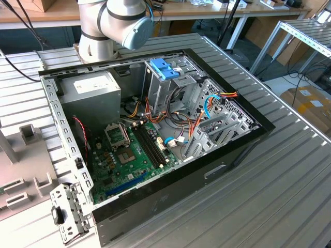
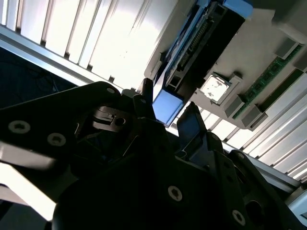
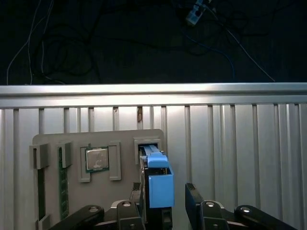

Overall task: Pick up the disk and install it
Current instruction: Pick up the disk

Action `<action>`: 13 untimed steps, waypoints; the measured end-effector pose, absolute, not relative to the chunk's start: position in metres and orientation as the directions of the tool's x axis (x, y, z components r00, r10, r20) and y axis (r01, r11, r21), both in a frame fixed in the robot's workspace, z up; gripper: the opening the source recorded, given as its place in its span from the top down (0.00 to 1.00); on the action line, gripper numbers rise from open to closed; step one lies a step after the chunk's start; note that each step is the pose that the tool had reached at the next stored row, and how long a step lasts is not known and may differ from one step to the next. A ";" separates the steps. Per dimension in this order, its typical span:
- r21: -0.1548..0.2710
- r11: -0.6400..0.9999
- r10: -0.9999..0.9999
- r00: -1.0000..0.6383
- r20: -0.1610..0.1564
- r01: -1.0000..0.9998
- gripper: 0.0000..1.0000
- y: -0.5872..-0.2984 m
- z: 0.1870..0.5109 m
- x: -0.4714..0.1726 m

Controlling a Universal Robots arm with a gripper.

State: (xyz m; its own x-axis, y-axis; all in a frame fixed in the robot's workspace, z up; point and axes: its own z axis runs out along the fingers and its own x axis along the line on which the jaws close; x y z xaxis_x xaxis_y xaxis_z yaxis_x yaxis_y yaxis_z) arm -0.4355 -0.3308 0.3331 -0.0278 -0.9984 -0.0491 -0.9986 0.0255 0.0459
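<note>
The disk (image 3: pixel 160 184) stands on edge in a slot of a grey holder plate (image 3: pixel 96 196), its blue carrier rail facing the first wrist camera. My gripper (image 3: pixel 164 190) is open and straddles it, one finger close against one side and the other finger (image 3: pixel 193 196) a small gap away. In the second wrist view the disk (image 2: pixel 201 43) runs away from the camera, dark edge and blue rail showing. There the gripper (image 2: pixel 169 98) has a fingertip on each side of the blue end tab. In the exterior view the arm (image 1: pixel 114 20) stands behind the open computer case (image 1: pixel 243 142).
The holder plate also carries a processor chip (image 3: pixel 97 159) and a memory stick (image 3: pixel 61 182). Ribbed metal table (image 3: pixel 240 143) surrounds it, ending at an edge rail (image 3: pixel 153 89). Inside the case sit a grey power supply (image 1: pixel 95 93), a motherboard (image 1: pixel 129 150), cables and a drive cage with a blue bracket (image 1: pixel 164 68).
</note>
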 end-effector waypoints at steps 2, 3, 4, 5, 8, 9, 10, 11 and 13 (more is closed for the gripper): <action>0.046 0.025 -0.998 -0.027 -0.049 -0.999 0.52 -0.331 0.333 -0.436; 0.046 0.023 -0.998 -0.025 -0.049 -0.999 0.52 -0.332 0.333 -0.436; 0.046 0.015 -0.999 -0.017 -0.049 -0.999 0.52 -0.333 0.333 -0.436; 0.046 -0.011 -0.999 0.009 -0.049 -0.999 0.52 -0.333 0.333 -0.436; 0.046 -0.054 -0.997 0.051 -0.049 -0.998 0.52 -0.337 0.330 -0.436; 0.046 -0.054 -0.997 0.052 -0.049 -0.998 0.52 -0.337 0.330 -0.436; 0.046 -0.054 -0.997 0.052 -0.049 -0.997 0.52 -0.338 0.329 -0.436; 0.046 -0.054 -0.997 0.052 -0.049 -0.997 0.52 -0.338 0.328 -0.437; 0.046 -0.055 -0.997 0.053 -0.049 -0.997 0.52 -0.338 0.325 -0.436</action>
State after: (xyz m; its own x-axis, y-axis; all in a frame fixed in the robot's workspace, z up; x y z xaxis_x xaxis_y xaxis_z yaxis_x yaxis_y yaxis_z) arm -0.4365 -0.3382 0.3246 0.0529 -0.9974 -0.0491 -0.9974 -0.0551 0.0459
